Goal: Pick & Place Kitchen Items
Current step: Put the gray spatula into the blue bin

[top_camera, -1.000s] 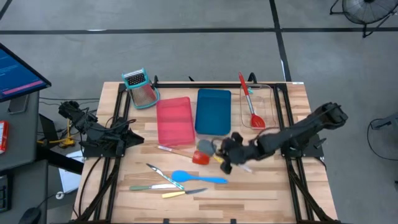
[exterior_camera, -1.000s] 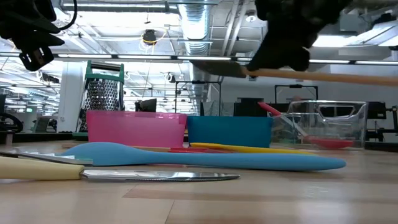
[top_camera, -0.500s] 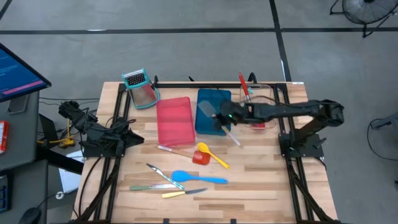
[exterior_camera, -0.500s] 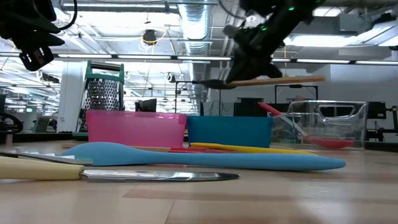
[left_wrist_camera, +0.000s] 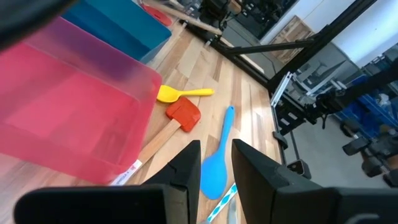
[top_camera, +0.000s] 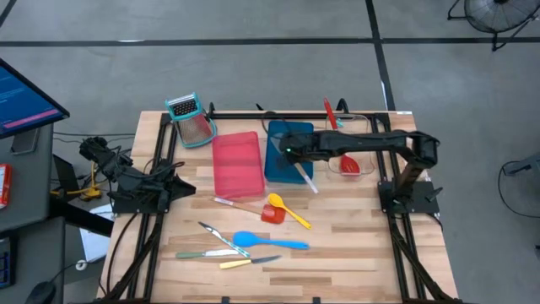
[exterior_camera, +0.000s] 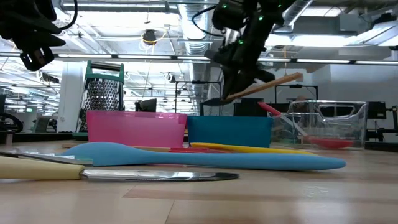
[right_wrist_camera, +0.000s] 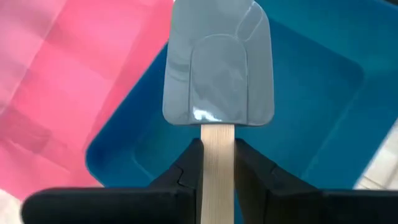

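Wooden table [top_camera: 354,253]: right hand [right_wrist_camera: 217,163] clamps grey spatula [right_wrist_camera: 217,68] above blue tray [top_camera: 289,165]; left hand [left_wrist_camera: 214,163] parted, empty.

Both arms are matte black, built of slim jointed links on black bases. The right arm [top_camera: 371,150] shows a small green light near its wrist and thin black cables looping along its links, and the left arm [top_camera: 135,181] carries a tangle of black cabling. Each gripper's fingers [left_wrist_camera: 186,168] are flat, dark, blunt-tipped bars.
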Controlling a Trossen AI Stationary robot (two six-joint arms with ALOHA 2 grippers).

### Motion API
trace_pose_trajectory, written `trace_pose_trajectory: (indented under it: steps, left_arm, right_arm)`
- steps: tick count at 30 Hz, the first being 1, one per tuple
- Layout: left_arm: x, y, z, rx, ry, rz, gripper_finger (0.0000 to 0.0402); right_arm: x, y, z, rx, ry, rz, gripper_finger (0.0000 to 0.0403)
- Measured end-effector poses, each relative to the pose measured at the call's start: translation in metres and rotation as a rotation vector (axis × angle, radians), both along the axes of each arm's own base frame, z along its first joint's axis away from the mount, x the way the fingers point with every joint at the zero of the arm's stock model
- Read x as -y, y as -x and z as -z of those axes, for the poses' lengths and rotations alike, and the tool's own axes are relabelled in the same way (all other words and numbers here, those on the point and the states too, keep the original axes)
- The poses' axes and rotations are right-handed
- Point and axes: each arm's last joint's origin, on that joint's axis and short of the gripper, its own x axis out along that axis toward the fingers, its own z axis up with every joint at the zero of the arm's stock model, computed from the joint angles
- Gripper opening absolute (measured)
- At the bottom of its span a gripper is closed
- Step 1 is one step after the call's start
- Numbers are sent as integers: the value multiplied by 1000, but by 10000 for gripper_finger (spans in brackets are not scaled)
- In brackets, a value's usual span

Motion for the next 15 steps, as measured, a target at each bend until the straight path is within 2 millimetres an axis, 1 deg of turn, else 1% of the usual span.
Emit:
trace_pose_trajectory:
  steps: [5,8,15]
  left_arm:
    - [0,0,0,3,-1,-4,76]
    - [0,0,0,3,-2,-4,76]
    - [0,0,0,3,-2,-3,76]
  right_arm:
    - [12,-11,18,-57,9,43,57]
    - [20,-14,26,-89,20,69,57]
    - [34,-16,31,-107,32,85,57]
